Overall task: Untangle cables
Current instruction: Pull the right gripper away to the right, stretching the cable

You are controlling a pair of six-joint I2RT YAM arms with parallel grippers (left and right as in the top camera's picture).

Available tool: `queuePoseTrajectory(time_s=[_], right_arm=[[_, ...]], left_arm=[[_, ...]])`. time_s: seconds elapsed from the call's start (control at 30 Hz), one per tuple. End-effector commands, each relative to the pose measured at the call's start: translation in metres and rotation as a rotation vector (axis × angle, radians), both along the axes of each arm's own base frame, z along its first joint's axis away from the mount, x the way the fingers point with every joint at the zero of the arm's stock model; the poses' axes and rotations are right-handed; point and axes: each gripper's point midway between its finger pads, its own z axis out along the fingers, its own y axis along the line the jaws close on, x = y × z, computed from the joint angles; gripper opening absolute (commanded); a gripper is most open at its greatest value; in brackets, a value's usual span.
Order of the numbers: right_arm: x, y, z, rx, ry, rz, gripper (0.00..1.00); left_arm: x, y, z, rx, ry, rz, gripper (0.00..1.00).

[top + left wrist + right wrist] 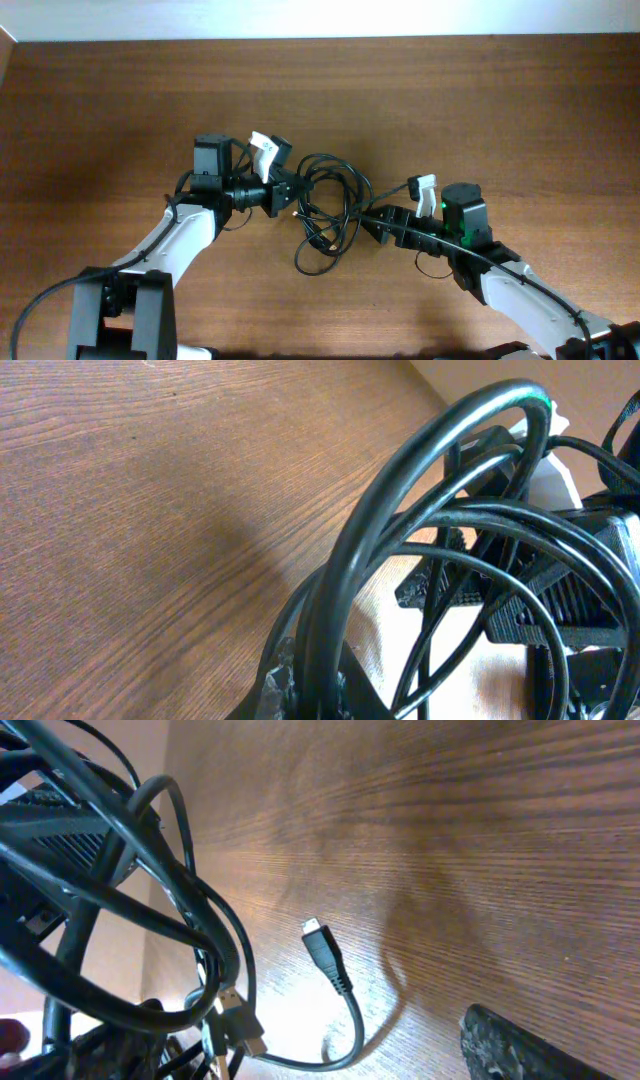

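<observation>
Cables (330,215) lie in one knotted bunch near the middle of the table (500,100), well clear of its far edge, with one of my arms on either side. Several loops overlap and cross, so from overhead I cannot tell which strand belongs to which cord.

My left gripper (290,197) sits at the left side of the bunch with its jaws together. On the left wrist camera a thick loop rises from beside the textured pad (275,682) at the bottom of the view and arches up above the wood. I read that as a clamp on one strand. I judge it is held that way to anchor the bundle, so the other arm has something to pull against.

My right gripper (377,225) faces it from the right side of the bunch, jaws spread wide. Its wrist camera shows one finger (520,1038) low on the right, with bare wood and a loose plug end (325,955) lying flat in the gap. The tangle hangs towards the left of that view, close to where the other finger should be. I see nothing pinched, so as far as I can tell this hand holds nothing.

The step in hand, as I judge it, is choosing a free strand to draw out. That plug end looks the obvious candidate, though its tail curls back towards the knot. I would call the task barely begun, as no cord lies apart from the rest.
</observation>
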Motion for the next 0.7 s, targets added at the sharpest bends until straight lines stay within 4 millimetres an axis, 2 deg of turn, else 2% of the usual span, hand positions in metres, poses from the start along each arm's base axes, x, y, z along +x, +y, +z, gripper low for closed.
queuePoseTrajectory(time_s=[0.0,0.13,0.3,0.47,0.67], right_arm=[[-0.002,0.005,0.006,0.024,-0.015,0.04,0.93],[-0.002,0.014,0.01,0.025,-0.052,0.06,0.94],[0.001,0.012,0.008,0.002,-0.058,0.035,0.94],[0.002,0.011,0.008,0.001,-0.058,0.033,0.94],[-0.003,0.016,0.012,0.01,-0.099,0.092,0.94]], left_arm=[[-0.004,-0.003,0.004,-0.029,-0.013,-0.036,0.0],[-0.01,-0.008,0.01,-0.068,-0.01,-0.075,0.0],[-0.017,-0.018,0.015,-0.093,-0.019,-0.121,0.0],[-0.017,-0.019,0.015,-0.09,-0.022,-0.12,0.0],[0.01,0.002,-0.011,0.075,0.003,0.069,0.0]])
